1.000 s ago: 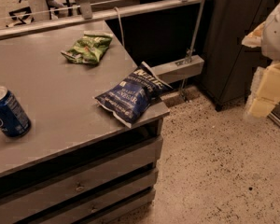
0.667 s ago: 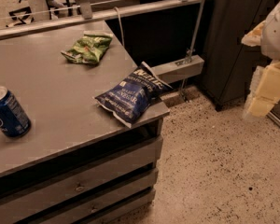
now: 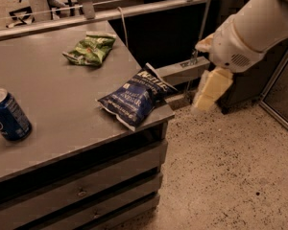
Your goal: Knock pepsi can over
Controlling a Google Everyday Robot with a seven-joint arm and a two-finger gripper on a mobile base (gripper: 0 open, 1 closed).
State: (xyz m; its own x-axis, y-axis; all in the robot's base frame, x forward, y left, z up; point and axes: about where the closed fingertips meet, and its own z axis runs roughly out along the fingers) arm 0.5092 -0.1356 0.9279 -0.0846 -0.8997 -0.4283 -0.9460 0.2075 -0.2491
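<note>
Three items sat on grey table [image 3: 53,92], pepsi can [image 3: 7,116] stood upright near left front edge, dark blue chip bag [image 3: 137,97] at right corner, green chip bag [image 3: 91,49] farther back, gripper [image 3: 210,87] hung off table's right side above speckled floor [image 3: 230,171], well apart from can, its jaws were open.

Arm [image 3: 259,28] and gripper [image 3: 207,94] moved left from scene's right edge; gripper now over floor [image 3: 230,176], near table [image 3: 53,95] right corner.

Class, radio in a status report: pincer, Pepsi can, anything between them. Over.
Pincer in the air, right of the table. Pepsi can upright, far left. Blue chip bag lies between.
</note>
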